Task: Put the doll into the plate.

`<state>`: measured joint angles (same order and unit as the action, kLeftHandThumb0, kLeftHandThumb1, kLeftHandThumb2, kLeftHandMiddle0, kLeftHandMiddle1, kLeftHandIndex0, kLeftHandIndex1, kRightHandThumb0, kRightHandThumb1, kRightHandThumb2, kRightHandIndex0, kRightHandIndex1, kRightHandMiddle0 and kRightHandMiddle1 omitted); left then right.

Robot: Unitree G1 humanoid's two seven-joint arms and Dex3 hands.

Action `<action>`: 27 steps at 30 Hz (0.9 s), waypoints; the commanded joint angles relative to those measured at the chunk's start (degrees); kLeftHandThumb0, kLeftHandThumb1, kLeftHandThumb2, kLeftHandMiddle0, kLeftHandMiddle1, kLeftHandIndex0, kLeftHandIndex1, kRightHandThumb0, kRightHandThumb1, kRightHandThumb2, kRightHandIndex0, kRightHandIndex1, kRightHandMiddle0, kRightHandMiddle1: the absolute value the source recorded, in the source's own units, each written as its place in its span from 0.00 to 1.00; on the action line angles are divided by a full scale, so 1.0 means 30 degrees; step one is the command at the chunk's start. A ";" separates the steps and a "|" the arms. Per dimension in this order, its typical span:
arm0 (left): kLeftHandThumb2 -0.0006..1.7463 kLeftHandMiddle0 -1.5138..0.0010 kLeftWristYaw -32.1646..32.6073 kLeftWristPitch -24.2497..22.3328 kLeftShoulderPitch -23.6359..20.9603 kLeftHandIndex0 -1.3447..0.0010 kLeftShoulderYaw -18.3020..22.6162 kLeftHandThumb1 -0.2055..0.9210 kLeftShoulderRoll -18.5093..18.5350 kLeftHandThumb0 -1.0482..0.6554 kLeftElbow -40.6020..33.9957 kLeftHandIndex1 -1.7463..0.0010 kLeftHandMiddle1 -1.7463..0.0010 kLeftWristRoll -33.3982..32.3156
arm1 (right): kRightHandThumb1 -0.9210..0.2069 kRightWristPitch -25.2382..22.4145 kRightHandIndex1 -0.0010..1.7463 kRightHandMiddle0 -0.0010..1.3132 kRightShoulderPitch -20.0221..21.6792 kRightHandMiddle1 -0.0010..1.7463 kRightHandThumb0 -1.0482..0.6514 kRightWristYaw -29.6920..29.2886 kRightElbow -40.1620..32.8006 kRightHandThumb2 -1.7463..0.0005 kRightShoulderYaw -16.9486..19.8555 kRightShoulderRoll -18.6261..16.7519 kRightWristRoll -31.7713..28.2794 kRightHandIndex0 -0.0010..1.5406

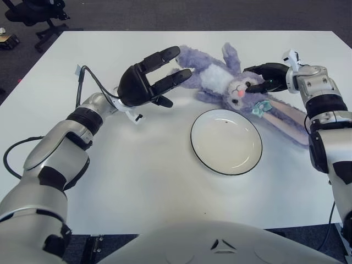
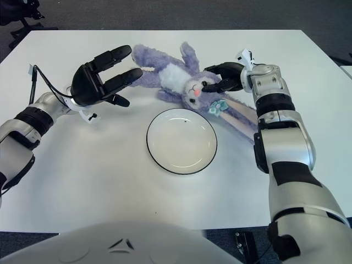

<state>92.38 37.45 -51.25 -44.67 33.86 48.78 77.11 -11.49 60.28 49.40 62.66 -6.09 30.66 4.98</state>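
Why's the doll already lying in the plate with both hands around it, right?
Not in the plate. The left eye view shows the doll on the table beyond the plate. Left hand and right hand do flank it.

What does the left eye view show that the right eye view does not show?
Only the left eye view shows a small object at the upper left edge. The right eye view shows more of the floor beyond the table's right corner. Both share the purple rabbit doll lying beyond the empty plate, the left hand open at its legs, and the right hand at its head.
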 commanded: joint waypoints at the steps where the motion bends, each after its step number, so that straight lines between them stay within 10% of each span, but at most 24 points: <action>1: 0.12 0.63 0.0040 0.0171 0.0191 0.65 0.0181 1.00 0.0190 0.30 0.0024 0.98 0.98 -0.0167 | 0.18 0.0284 1.00 0.57 0.0517 1.00 0.55 -0.0125 0.0276 0.86 0.0204 0.0072 0.0043 0.62; 27: 0.13 0.61 0.0040 0.0915 0.0227 0.65 0.0117 1.00 0.0201 0.30 0.0265 0.99 0.98 -0.0173 | 0.17 0.7985 1.00 0.48 -0.2377 1.00 0.56 -0.6860 -0.2532 0.88 -0.2407 0.0780 0.4585 0.57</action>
<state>92.38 40.08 -51.19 -44.67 33.98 49.53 77.00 10.44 54.89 30.69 55.16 -12.55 32.34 16.96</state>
